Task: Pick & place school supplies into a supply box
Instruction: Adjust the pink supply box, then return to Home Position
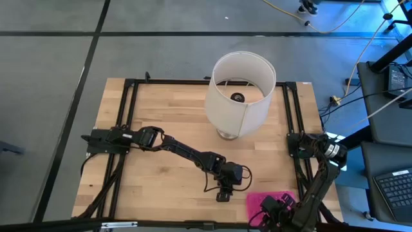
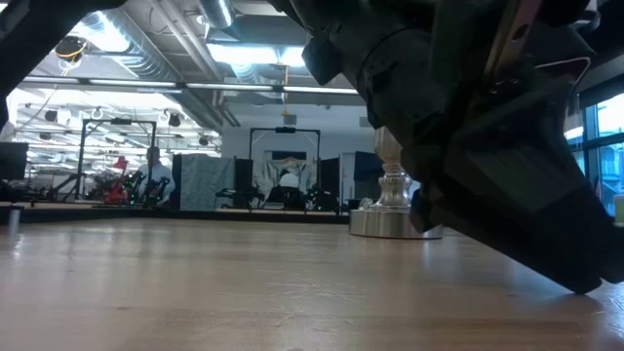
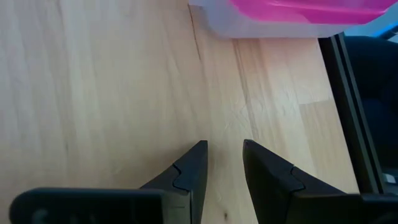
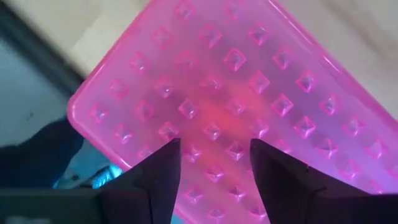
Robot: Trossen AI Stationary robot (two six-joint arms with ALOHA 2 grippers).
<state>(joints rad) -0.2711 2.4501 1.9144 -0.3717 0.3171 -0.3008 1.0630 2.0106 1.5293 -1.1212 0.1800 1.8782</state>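
The supply box (image 1: 265, 198), clear with a pink dotted lid, lies flat on the table near its near right corner. My right gripper (image 1: 275, 209) is open right over the lid (image 4: 236, 93), its fingers pointing down. My left gripper (image 1: 223, 194) is open just left of the box, over bare wood (image 3: 124, 93), with nothing between its fingers (image 3: 193, 165). In the left wrist view the box (image 3: 298, 12) lies a short way ahead of that gripper (image 3: 225, 149). Pens, pencils and scissors are out of view. My right gripper's open fingers (image 4: 163, 168) stand over the middle of the pink lid from above, but I cannot tell whether their tips touch it. My left gripper touches nothing.
A lamp with a big white lampshade (image 1: 239, 93) stands at the table's far middle; its metal foot (image 2: 390, 219) shows in the low view. Black frame rails (image 1: 127, 129) (image 1: 293, 119) run along the table's left and right sides. Bare wood lies between them.
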